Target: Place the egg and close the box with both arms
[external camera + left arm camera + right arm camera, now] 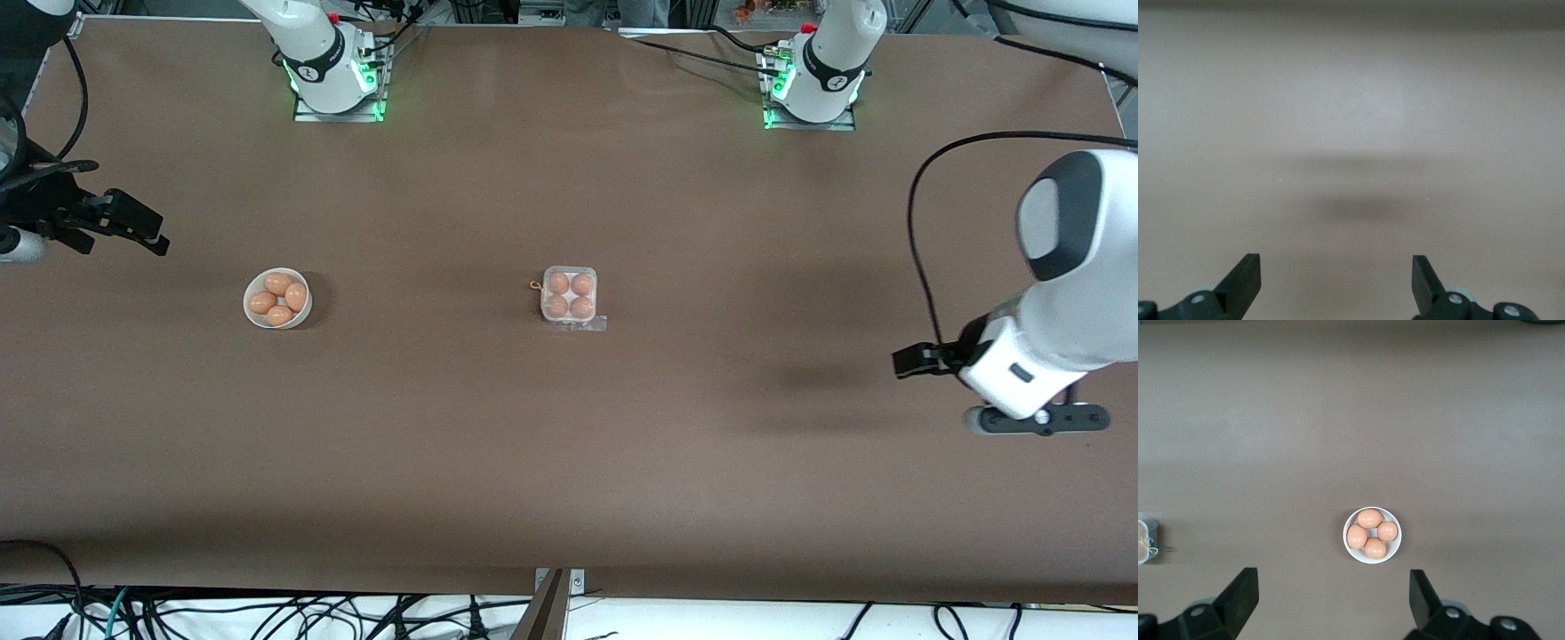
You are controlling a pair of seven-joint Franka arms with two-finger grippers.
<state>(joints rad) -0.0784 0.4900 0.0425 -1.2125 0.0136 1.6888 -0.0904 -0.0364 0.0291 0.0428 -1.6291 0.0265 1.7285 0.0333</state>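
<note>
The box (569, 294) stands mid-table, a white tray with an orange-brown egg (558, 284) in every cell. Its clear lid seems to lie down over them, with a clear flap (594, 324) sticking out on the side nearer the camera. One edge of the box shows in the right wrist view (1145, 540). My left gripper (907, 362) hangs open and empty over bare table toward the left arm's end, and its wrist view (1336, 261) shows only tabletop. My right gripper (147, 233) is open and empty over the right arm's end (1333, 579).
A round white bowl (253, 316) with several loose eggs stands toward the right arm's end, also seen in the right wrist view (1350, 550). Cables hang along the table's front edge. The arm bases stand at the back.
</note>
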